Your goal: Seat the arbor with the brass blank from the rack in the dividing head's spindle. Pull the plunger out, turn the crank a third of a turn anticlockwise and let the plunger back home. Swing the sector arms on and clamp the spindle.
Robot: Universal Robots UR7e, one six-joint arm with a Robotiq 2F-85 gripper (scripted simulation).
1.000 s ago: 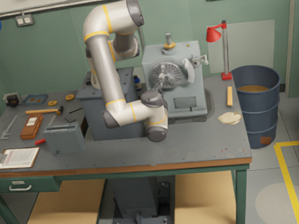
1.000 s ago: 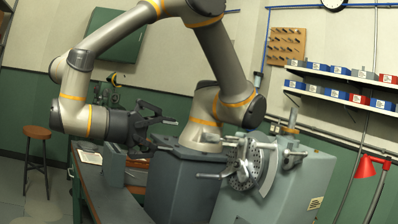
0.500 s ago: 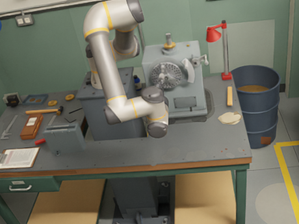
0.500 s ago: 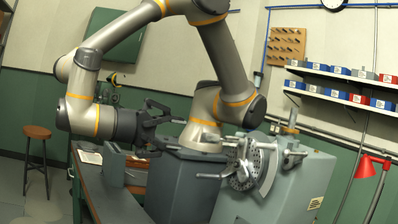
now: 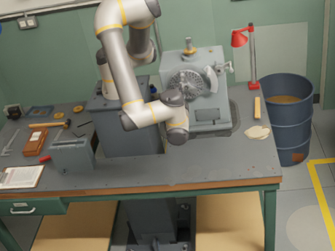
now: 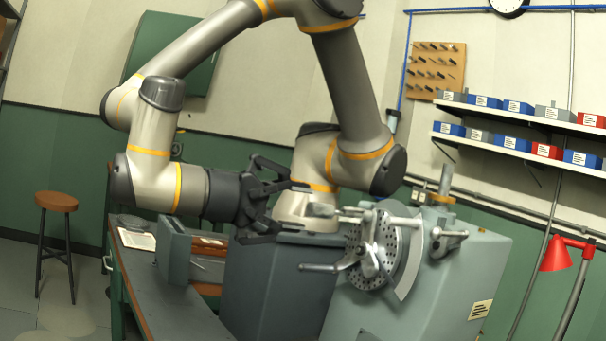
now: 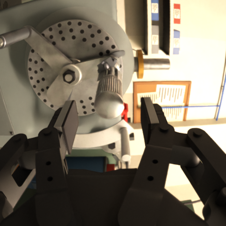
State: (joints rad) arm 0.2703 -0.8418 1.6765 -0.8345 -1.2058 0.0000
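The arbor with its brass blank point(image 5: 189, 47) stands upright in the spindle on top of the blue-grey dividing head point(image 5: 196, 88). On the head's front face sits the drilled index plate point(image 7: 70, 63), with the crank arm and its knurled plunger knob point(image 7: 109, 94) pointing out towards me. The thin sector arms point(image 7: 98, 56) lie across the plate. My gripper point(image 7: 109, 113) is open and empty, level with the plunger knob and a short way in front of it. The clamp lever point(image 5: 224, 67) sticks out at the head's upper right.
A blue barrel point(image 5: 289, 118) stands off the bench's right end. A grey rack box point(image 5: 72, 153), a mallet point(image 5: 49, 124), a clipboard point(image 5: 20, 176) and small tools lie on the left of the bench. A red lamp point(image 5: 244, 38) stands to the right of the head, and a rag point(image 5: 257, 132) lies on that side too.
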